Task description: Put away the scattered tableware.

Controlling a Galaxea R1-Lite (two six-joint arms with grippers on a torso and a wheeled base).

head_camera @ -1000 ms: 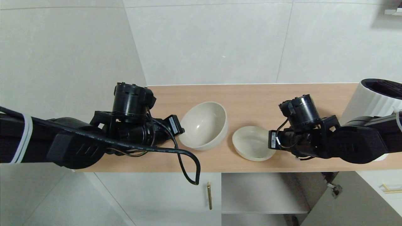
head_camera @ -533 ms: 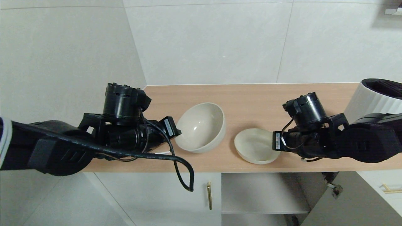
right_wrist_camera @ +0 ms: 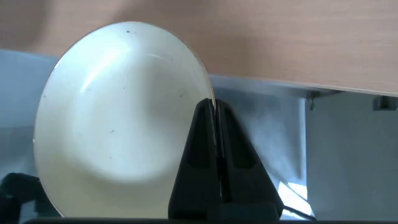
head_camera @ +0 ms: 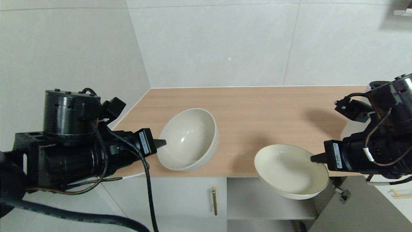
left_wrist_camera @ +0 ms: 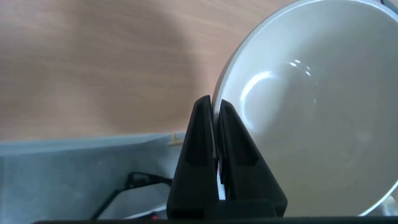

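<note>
The left gripper (head_camera: 161,141) pinches the rim of a deep cream glazed bowl (head_camera: 190,138), held tilted over the wooden worktop (head_camera: 251,106)'s front edge. The right gripper (head_camera: 313,158) pinches the rim of a shallow cream glazed bowl (head_camera: 289,170), held just beyond that edge.

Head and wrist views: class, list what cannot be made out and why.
The white container: head view, mostly behind the right arm.
Whether the deep bowl touches the counter: head view, its wall hides that.
The shallow bowl rim inside the right end effector: right wrist view, covered.

Black arms (head_camera: 64,154), cylindrical wrist housings (head_camera: 66,111), looping black cables (head_camera: 148,185), white labels (head_camera: 335,155)
</note>
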